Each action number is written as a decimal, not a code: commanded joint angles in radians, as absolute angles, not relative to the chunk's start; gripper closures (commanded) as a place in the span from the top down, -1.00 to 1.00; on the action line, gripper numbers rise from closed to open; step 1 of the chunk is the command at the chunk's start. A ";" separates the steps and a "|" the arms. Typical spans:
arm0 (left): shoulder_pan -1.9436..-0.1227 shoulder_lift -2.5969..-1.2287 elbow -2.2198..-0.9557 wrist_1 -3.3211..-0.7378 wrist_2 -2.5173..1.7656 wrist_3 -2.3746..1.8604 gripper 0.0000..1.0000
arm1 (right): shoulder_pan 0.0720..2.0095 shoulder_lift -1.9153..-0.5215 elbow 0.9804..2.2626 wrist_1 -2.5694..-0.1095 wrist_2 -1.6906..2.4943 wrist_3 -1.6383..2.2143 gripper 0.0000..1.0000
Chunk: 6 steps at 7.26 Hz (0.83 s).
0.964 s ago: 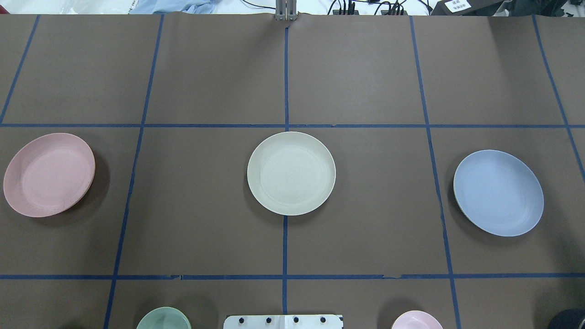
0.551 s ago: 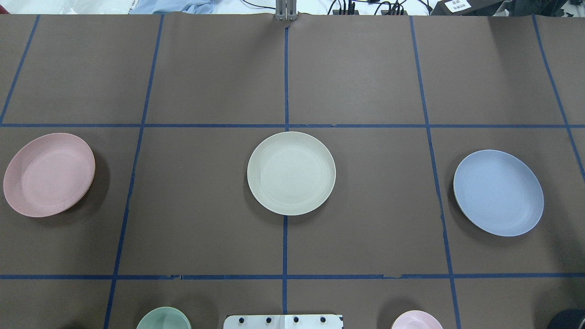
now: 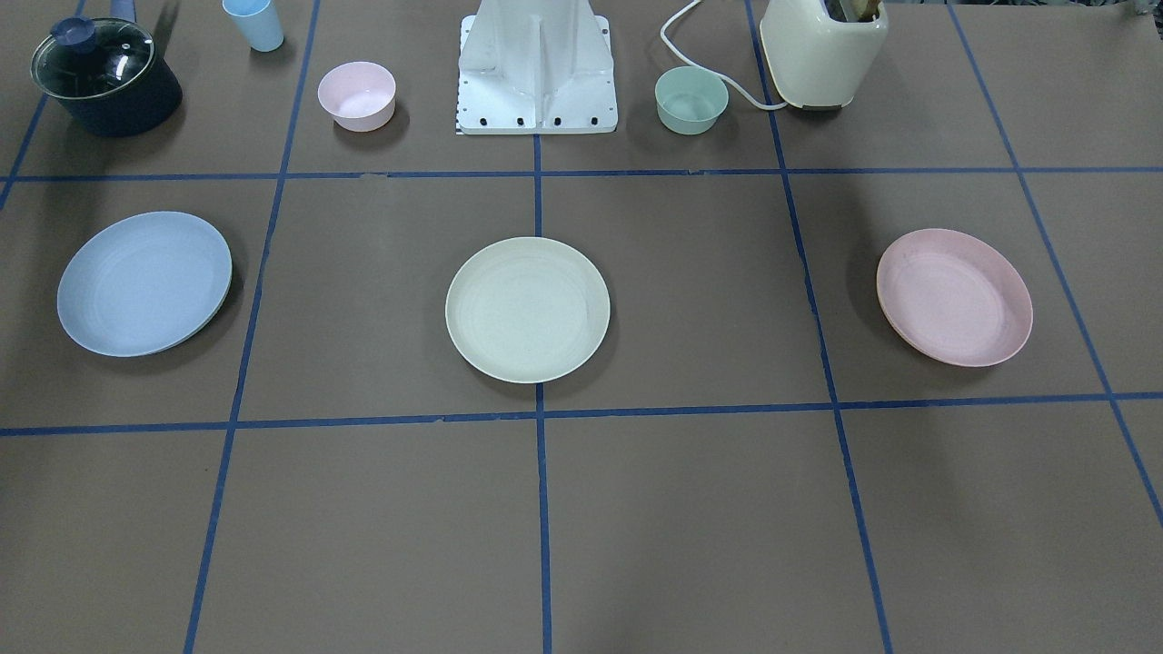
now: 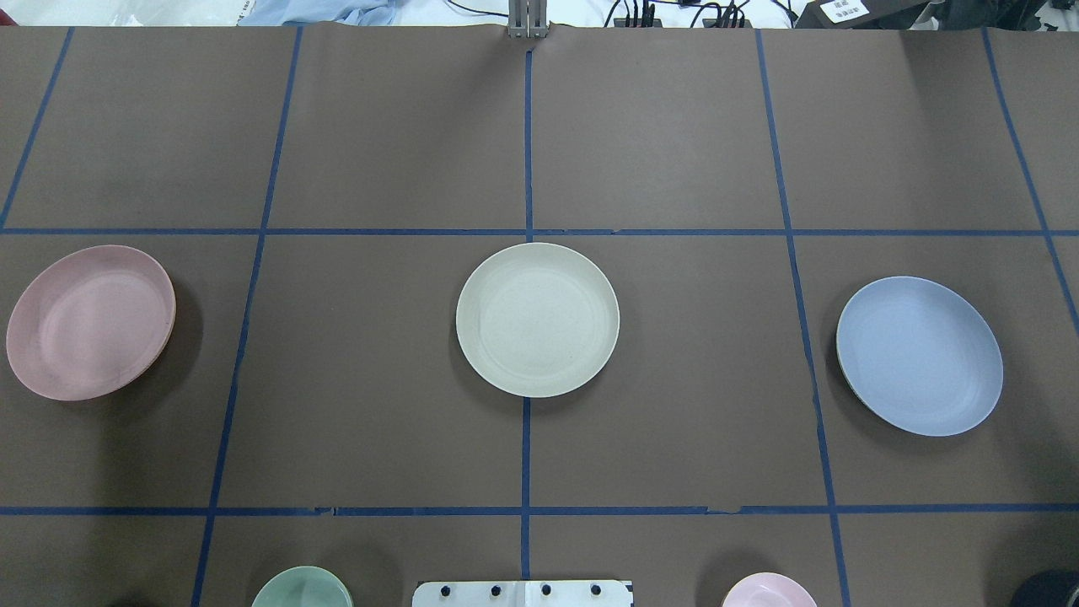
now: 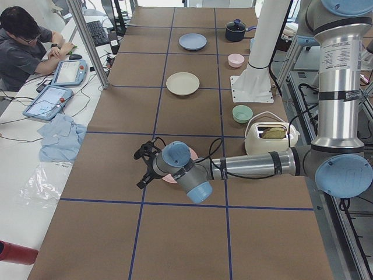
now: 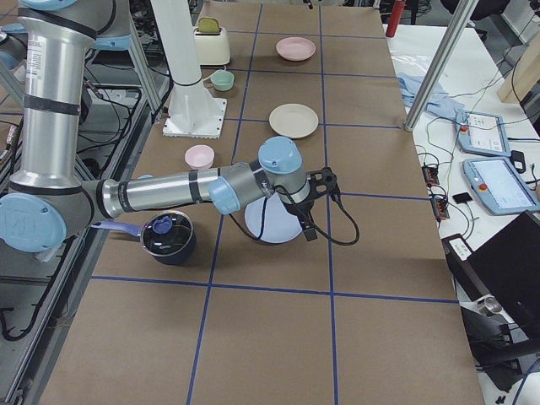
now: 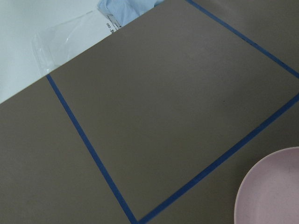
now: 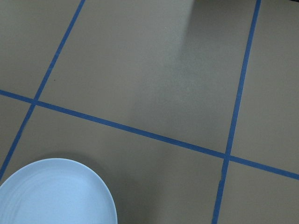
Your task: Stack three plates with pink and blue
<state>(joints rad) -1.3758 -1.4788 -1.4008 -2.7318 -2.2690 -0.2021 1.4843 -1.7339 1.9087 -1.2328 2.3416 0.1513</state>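
We log three plates lying flat and well apart in one row on the tabletop (image 4: 379,379), none stacked: pink plate (image 4: 90,322) at the robot's left, cream plate (image 4: 537,319) centre, blue plate (image 4: 919,356) right. Left tool (image 5: 141,170) hangs above the pink plate, right tool (image 6: 323,207) above the blue. Both show only in side views, and both are wide open.

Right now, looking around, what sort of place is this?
Most likely a robotics lab: a robot arm reaching over a table marked in blue tape, and a person seated beside it with control tablets.
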 commanded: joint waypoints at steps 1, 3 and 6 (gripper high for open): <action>-1.281 -1.462 -1.232 -3.003 -2.235 -0.461 1.00 | 1.480 -1.741 1.908 -1.223 2.342 0.160 1.00; -1.194 -1.442 -1.224 -3.098 -2.191 -0.619 0.88 | 1.480 -1.741 1.908 -1.223 2.342 0.158 1.00; -1.077 -1.442 -1.224 -3.129 -2.093 -0.704 0.79 | 1.480 -1.749 1.908 -1.223 2.342 0.158 1.00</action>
